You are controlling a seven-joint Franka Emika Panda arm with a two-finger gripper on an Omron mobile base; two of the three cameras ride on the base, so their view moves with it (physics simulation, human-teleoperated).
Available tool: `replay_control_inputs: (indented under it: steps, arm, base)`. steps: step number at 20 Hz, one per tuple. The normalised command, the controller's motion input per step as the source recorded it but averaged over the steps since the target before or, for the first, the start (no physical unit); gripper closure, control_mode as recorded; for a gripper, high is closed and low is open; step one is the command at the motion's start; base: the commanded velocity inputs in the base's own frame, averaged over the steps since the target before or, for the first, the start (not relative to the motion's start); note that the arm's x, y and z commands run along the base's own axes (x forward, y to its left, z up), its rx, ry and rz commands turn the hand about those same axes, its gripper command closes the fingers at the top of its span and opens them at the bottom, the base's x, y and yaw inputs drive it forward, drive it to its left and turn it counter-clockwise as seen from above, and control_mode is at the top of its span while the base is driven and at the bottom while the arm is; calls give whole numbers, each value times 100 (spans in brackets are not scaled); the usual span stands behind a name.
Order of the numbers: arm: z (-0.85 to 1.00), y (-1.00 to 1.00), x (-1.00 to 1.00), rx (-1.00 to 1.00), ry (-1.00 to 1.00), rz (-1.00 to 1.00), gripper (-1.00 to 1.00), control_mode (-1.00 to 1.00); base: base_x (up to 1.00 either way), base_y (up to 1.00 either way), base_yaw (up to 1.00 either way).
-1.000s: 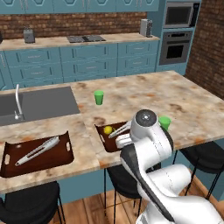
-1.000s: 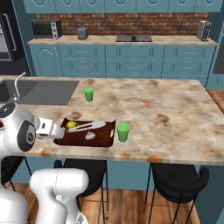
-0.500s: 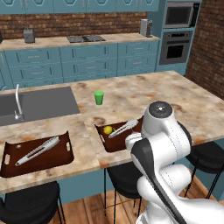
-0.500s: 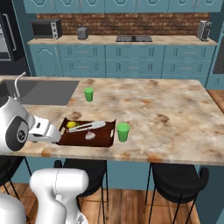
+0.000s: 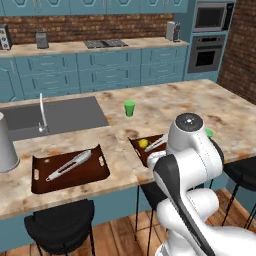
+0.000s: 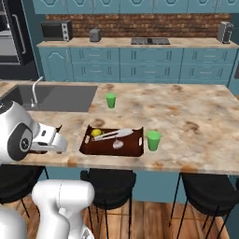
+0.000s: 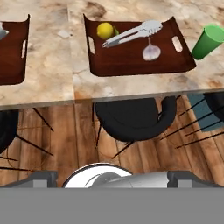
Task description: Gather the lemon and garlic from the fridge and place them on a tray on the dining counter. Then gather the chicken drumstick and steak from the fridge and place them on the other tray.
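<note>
The lemon (image 7: 105,30) and the garlic (image 7: 151,52) lie in a dark brown tray (image 7: 131,65) beside metal tongs (image 7: 131,34), near the front edge of the dining counter (image 6: 196,116). The right base view shows the same lemon (image 6: 96,133) and garlic (image 6: 118,144). My gripper (image 7: 113,177) is open and holds nothing, out over the stools in front of the counter. The other tray (image 5: 50,182) holds only tongs (image 5: 69,165). The fridge (image 6: 25,51) stands dark at the far left. The chicken drumstick and steak are out of view.
One green cup (image 6: 153,140) stands just right of the lemon tray, and another green cup (image 6: 110,100) sits further back. The grey sink (image 5: 55,115) with its faucet lies at the counter's left. Black stools (image 7: 131,116) line the front edge over a wood floor.
The whole scene has slid rightward in both base views, so the base has moved. The arm's upper body has swung to the right. The gripper stays open and empty.
</note>
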Motion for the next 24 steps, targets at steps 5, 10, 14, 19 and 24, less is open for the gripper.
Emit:
replay_control_inputs:
  steps: [5, 10, 14, 19, 24]
  arm:
    - [0, 0, 0, 0, 0, 0, -100, 100]
    - [0, 0, 0, 0, 0, 0, -100, 100]
    - [0, 0, 0, 0, 0, 0, -100, 100]
    - [0, 0, 0, 0, 0, 0, -100, 100]
    - [0, 0, 0, 0, 0, 0, -100, 100]
  base:
    - [-1, 100, 0]
    - [-1, 100, 0]
    - [-31, 75, 0]
    - [-78, -49, 3]
    - [-29, 64, 0]
